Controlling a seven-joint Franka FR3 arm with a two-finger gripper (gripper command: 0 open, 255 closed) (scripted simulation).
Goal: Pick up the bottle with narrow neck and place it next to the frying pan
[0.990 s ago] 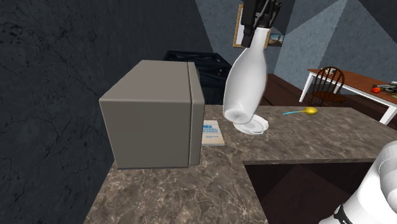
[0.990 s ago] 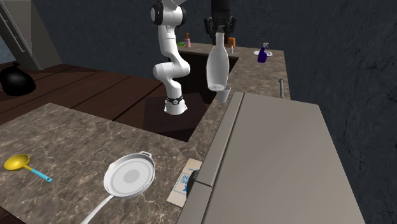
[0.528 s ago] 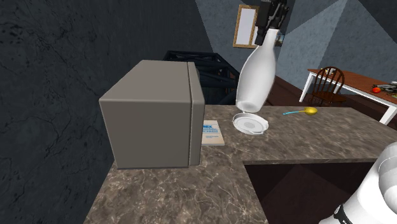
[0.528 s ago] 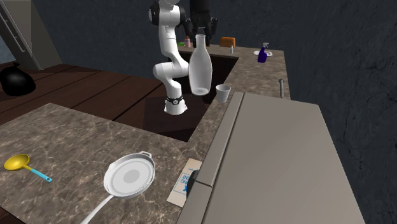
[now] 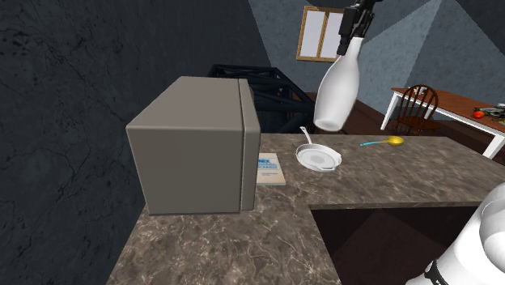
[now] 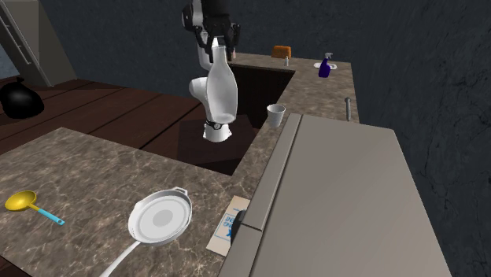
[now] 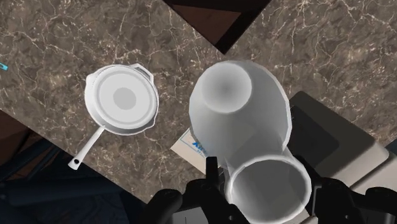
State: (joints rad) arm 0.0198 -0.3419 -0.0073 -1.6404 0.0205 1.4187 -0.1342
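- The black tool [image 5: 353, 31] is up high. Its two fingers are closed tight on the thin neck of the white bottle [image 5: 338, 89].
- The bottle hangs right under the tool, up in the air. It does not touch the worktop [image 5: 380, 182].
- The white frying pan [image 5: 318, 156] lies flat on the brown stone worktop, far down below the tool.
- Looking down from the tool, the pan [image 7: 123, 100] is off to one side of the bottle [image 7: 245, 121]. Its handle points away from the bottle.
- A blue and white card [image 5: 271, 168] lies on the worktop between the pan and a big grey box [image 5: 198, 144]. A bit of the card peeks out from under the bottle.
- A yellow spoon [image 5: 387, 142] with a blue handle lies well apart from the pan, farther from the tool.
- A small white cup [image 6: 275, 115] stands by the corner of the grey box, lower than the tool.
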